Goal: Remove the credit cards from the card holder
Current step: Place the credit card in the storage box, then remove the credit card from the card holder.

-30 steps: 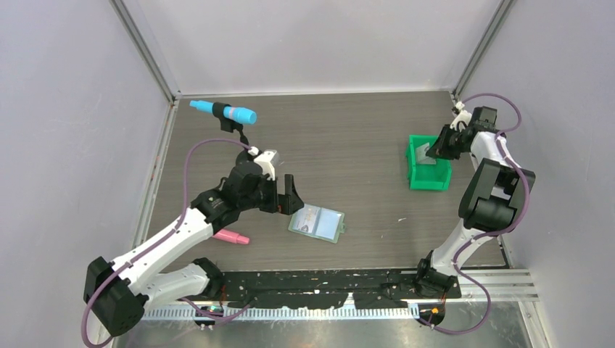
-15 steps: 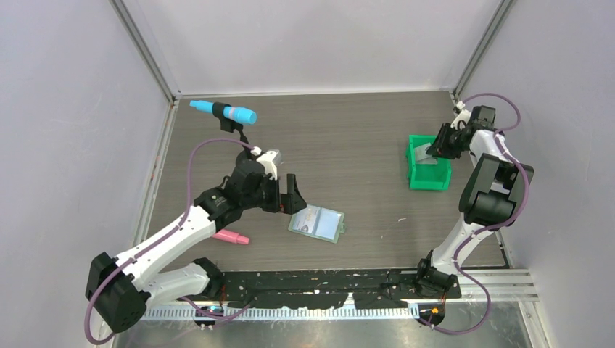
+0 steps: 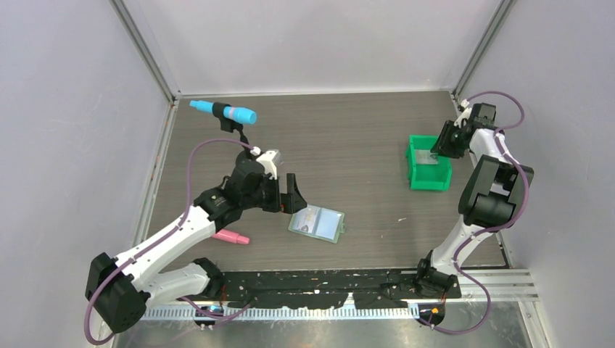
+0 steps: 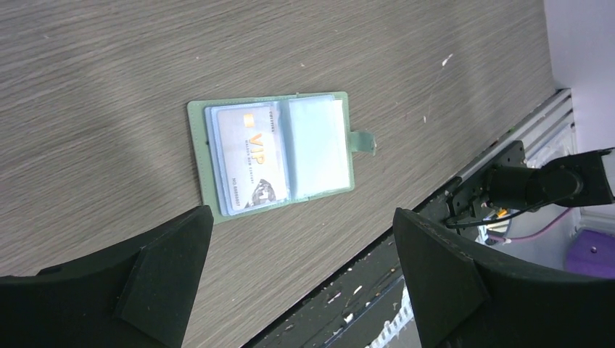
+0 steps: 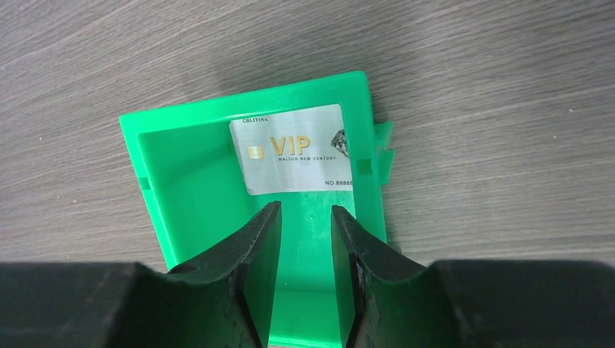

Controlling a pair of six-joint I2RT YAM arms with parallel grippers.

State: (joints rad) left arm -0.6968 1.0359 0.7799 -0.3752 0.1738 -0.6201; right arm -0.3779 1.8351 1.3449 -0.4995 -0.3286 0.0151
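Note:
The card holder (image 3: 316, 223) lies open and flat on the table. In the left wrist view the card holder (image 4: 196, 123) shows one credit card (image 4: 250, 158) in its left see-through pocket; the right pocket looks empty. My left gripper (image 3: 291, 196) hovers just left of the holder, jaws wide open and empty (image 4: 301, 217). A second credit card (image 5: 297, 148) lies in the green bin (image 5: 188, 181), one end resting on the bin's wall. My right gripper (image 5: 304, 212) is over the bin, jaws slightly apart and holding nothing. It also shows in the top view (image 3: 444, 145).
The green bin (image 3: 428, 181) stands at the right of the table. A blue and pink pen-like thing (image 3: 223, 111) lies at the back left. A pink object (image 3: 230, 236) lies under my left arm. Enclosure walls stand close on both sides, and a black rail runs along the front edge.
My right gripper has let the card go into the green bin and drawn back a little toward the far right. My left arm has hardly moved.

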